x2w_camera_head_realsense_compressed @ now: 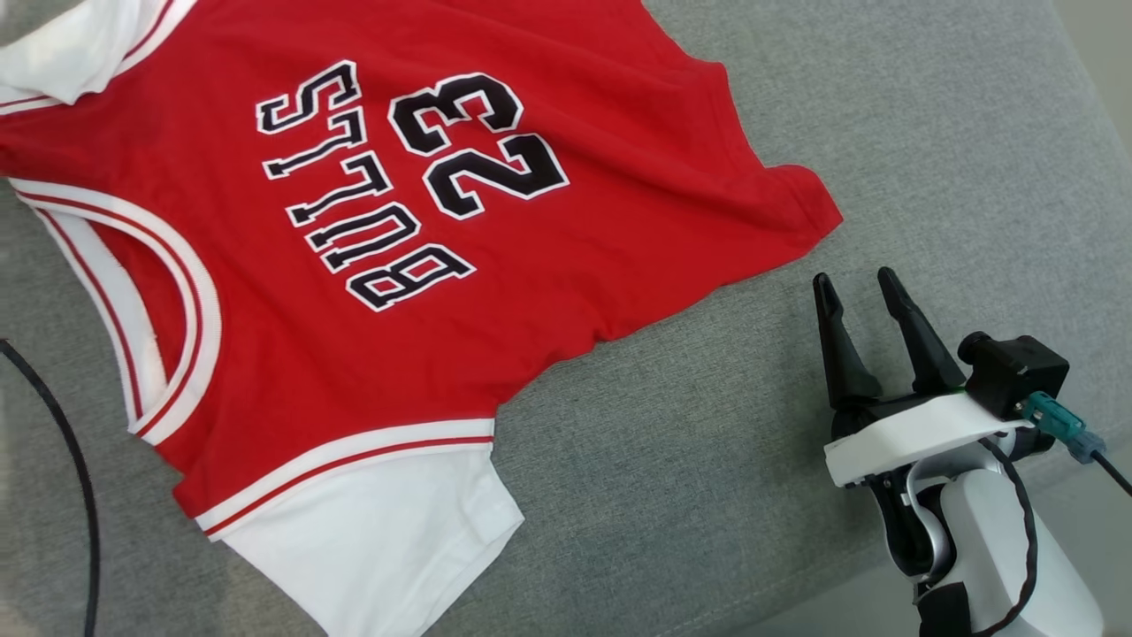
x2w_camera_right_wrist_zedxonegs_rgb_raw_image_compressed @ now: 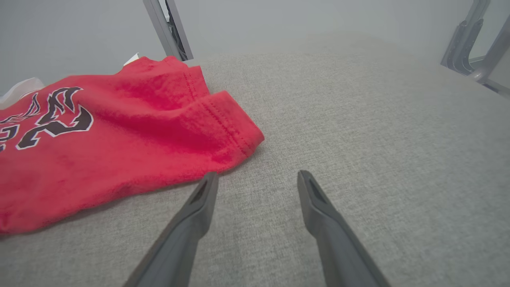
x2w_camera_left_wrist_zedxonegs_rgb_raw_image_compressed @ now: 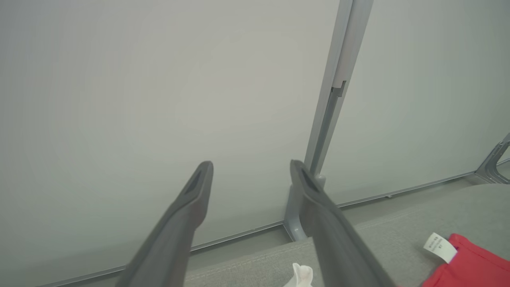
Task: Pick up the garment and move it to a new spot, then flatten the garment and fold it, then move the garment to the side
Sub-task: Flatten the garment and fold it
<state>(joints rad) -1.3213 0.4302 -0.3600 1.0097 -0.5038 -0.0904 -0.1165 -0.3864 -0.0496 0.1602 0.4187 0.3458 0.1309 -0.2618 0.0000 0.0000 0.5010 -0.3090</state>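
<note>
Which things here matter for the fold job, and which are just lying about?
Job:
- red jersey, spread on the grey cushion
- right gripper, open beside the jersey's hem corner, not touching it
- left gripper, open, nothing between its fingers

Lying about:
- black cable, lower left of the head view
- metal frame post behind the cushion

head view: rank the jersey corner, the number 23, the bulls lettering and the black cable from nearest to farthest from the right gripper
From the right gripper:
1. jersey corner: red tip just above the fingertips, not touching them.
2. number 23: mid-jersey, up and to the left.
3. bulls lettering: further left, beside the number.
4. black cable: at the far left edge.
</note>
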